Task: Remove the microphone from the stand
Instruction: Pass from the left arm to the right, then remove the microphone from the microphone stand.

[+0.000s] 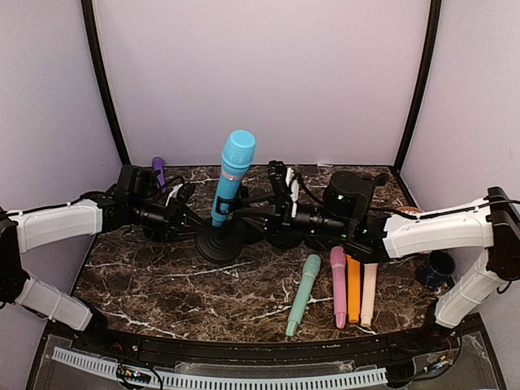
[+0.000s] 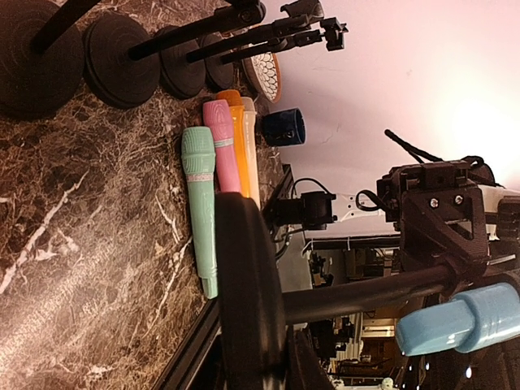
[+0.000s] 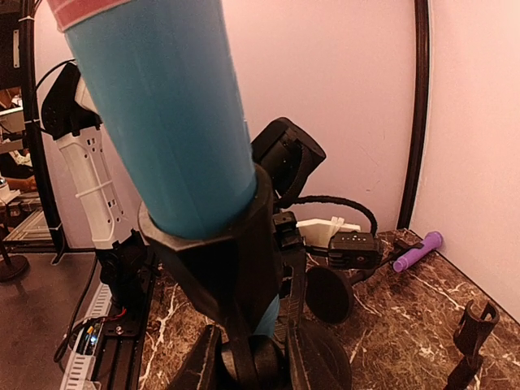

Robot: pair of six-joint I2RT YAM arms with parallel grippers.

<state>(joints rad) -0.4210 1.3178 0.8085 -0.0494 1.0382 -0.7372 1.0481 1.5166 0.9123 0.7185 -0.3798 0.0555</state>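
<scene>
Currently the blue microphone [image 1: 231, 175] sits upright, slightly tilted, in the clip [image 3: 219, 252] of the black stand [image 1: 218, 244] at the middle of the marble table [image 1: 162, 284]. It has not been lifted out.

Left end effector [image 1: 185, 218]: closed on the stand low down, at its round base [image 2: 244, 292].

Right end effector [image 1: 248, 213]: its jaws stand narrow, 1 on each side of the stand's neck below the clip. I cannot tell whether they press on it.

To the right of the stand, 4 microphones lie side by side on the table: green [image 1: 302, 294], pink [image 1: 338, 286], orange [image 1: 353, 288] and cream [image 1: 369, 292]. A purple microphone [image 1: 158, 172] lies at the back left.
</scene>
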